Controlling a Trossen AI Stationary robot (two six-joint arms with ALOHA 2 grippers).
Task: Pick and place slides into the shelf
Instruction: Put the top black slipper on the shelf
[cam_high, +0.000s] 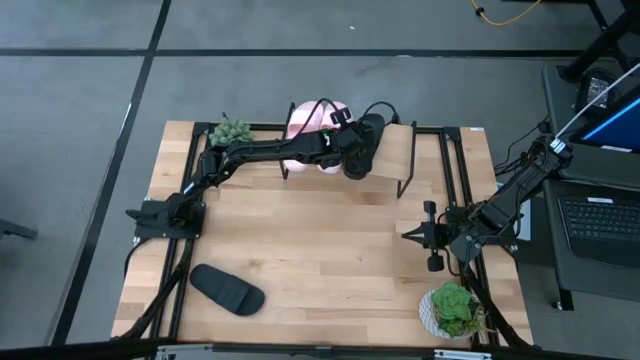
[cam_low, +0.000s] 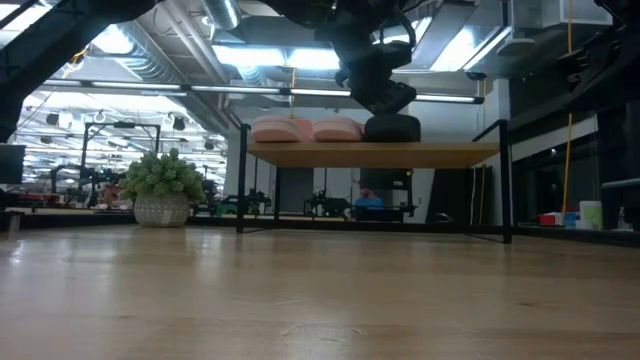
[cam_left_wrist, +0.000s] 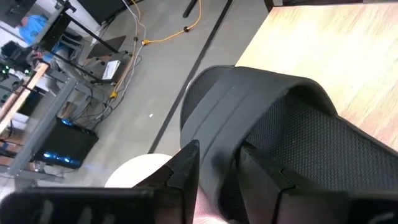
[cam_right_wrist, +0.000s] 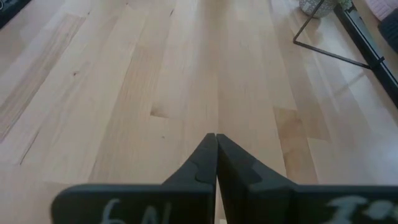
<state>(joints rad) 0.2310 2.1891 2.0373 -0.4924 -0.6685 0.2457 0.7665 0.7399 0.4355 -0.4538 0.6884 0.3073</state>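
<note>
- At 12 o'clock on the tabletop (cam_high: 330, 240), the shelf (cam_low: 370, 155) carries two pale pink slides (cam_low: 305, 129) side by side, with a black slide (cam_low: 392, 127) just beside them on the plank.
- Left gripper (cam_left_wrist: 217, 163) hangs over that black slide; the jaws straddle its strap edge with a gap between them, so I read them as released or nearly so, not clenched.
- Second black slide (cam_high: 228, 288) lies at 7 o'clock on the tabletop, well apart from both arms. Judged the last one to place.
- Right gripper (cam_right_wrist: 215, 155) waits at 3 o'clock, jaws pressed together on nothing.
- Handling, as judgement: the slides look light and foam-like; the strap looks soft and textured, the sole stiffer. A pinch across the wide strap near its middle should hold; the strap may flex, letting the sole droop or swing.
- Potted plants (cam_high: 452, 308) stand at 5 and 11 o'clock, clear of the slide.
</note>
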